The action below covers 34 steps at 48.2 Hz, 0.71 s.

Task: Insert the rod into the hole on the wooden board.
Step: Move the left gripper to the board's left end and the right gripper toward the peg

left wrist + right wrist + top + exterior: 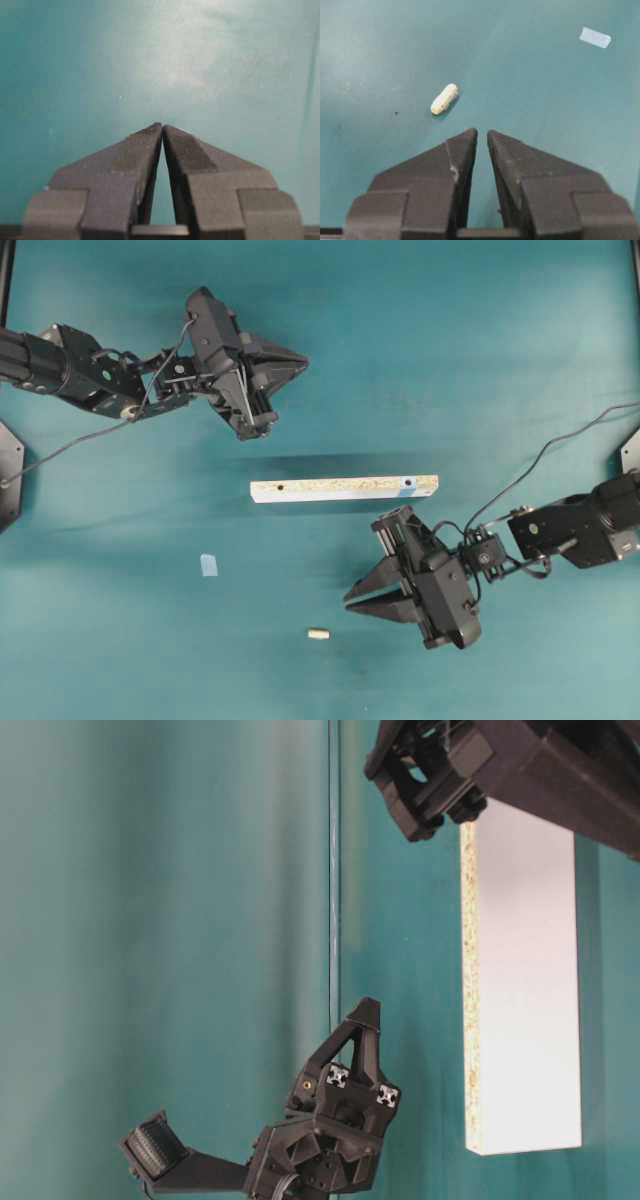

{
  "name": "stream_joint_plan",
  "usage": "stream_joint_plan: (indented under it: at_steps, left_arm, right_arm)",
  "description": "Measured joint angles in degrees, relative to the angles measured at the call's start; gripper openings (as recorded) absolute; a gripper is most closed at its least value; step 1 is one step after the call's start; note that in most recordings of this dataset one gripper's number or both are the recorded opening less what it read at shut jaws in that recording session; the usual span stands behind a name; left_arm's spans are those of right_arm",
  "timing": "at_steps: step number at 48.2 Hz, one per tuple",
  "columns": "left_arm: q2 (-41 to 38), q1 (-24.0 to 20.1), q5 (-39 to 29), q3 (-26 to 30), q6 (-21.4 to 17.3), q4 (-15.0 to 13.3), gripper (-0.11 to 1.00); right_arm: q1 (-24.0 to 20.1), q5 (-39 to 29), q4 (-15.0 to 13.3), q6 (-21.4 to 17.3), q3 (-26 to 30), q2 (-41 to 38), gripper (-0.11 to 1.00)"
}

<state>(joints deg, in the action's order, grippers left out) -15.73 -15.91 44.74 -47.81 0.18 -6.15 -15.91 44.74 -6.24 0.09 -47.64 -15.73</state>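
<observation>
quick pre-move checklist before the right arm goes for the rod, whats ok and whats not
1. Rod lies free on the table, nothing touching it: ok.
2. Rod in the right wrist view, just ahead of the right gripper and to the left: ok.
3. Right gripper's fingers wide enough to take the rod: not ok, only a thin gap.
4. Left gripper empty, fingers nearly touching: ok.
5. Wooden board on its edge between the arms, held by neither: ok.
6. Board hole unblocked: cannot tell, too small.
7. Blue tape square away from the rod: ok.
</observation>
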Motion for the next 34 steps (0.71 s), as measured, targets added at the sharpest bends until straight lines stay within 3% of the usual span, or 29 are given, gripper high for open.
stream_joint_plan:
  at_steps: [2, 5, 9, 29, 34]
  left_arm:
    - [0.18, 0.00, -0.70, 0.00, -0.26, 0.26, 0.22]
    - [1.14, 0.00, -4.04, 0.00, -1.67, 1.93, 0.10]
    - [2.64, 0.18, -8.44, 0.00, -2.72, 2.46, 0.09]
    - [12.13, 2.29, -20.83, 0.00, -3.25, 2.55, 0.10]
    - [14.33, 3.96, -23.38, -0.09, -3.25, 2.55, 0.25]
  right_arm:
    - [0.00, -0.18, 0.00, -0.53, 0.00, 0.00, 0.22]
    - [0.00, -1.23, 0.00, -0.62, 0.00, 0.09, 0.09]
    - [-0.09, -4.39, 0.00, -1.05, 0.09, 0.62, 0.00]
    - [-0.35, -25.93, 0.00, -1.23, 0.26, 13.97, -0.01]
    - [-0.44, -30.94, 0.00, -1.32, 0.44, 16.35, -0.01]
